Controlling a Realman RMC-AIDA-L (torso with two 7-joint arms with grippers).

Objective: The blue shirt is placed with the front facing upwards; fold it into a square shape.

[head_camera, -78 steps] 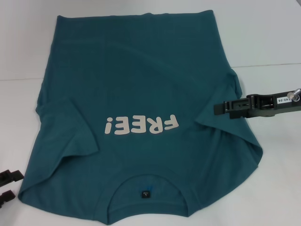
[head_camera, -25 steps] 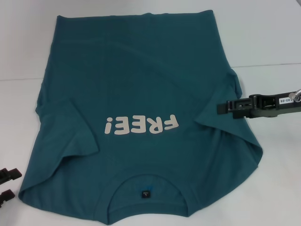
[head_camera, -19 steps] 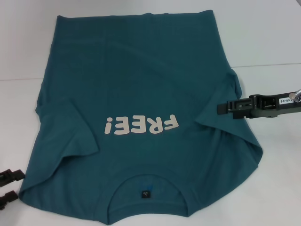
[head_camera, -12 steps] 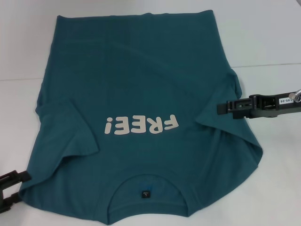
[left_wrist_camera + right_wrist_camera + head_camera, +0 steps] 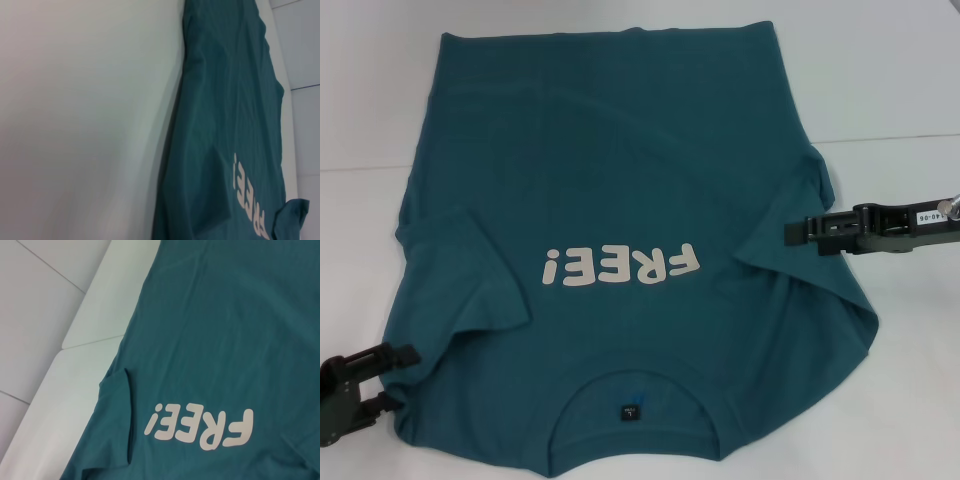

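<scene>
The blue shirt (image 5: 620,170) lies flat on the white table, front up, with its collar (image 5: 635,395) and black label (image 5: 630,411) nearest me. The white "FREE!" lettering (image 5: 620,267) reads upside down. Both sleeves are folded inward, the left sleeve (image 5: 470,270) and the right sleeve (image 5: 775,235). My left gripper (image 5: 395,380) is open at the shirt's near-left shoulder corner, its fingers reaching over the fabric's edge. My right gripper (image 5: 798,232) hovers at the shirt's right edge over the folded sleeve. The wrist views show the shirt (image 5: 225,125) (image 5: 225,315) and the table.
White table (image 5: 900,80) surface shows on both sides of the shirt and beyond its hem. A seam line (image 5: 890,137) crosses the table at the far right. In the right wrist view the table's rounded edge (image 5: 75,365) borders tiled floor (image 5: 40,290).
My left gripper has come up from the bottom-left corner and moved right to the shirt's shoulder corner. The right gripper has drifted slightly right, still over the sleeve. The shirt's near-left corner has been pushed inward.
</scene>
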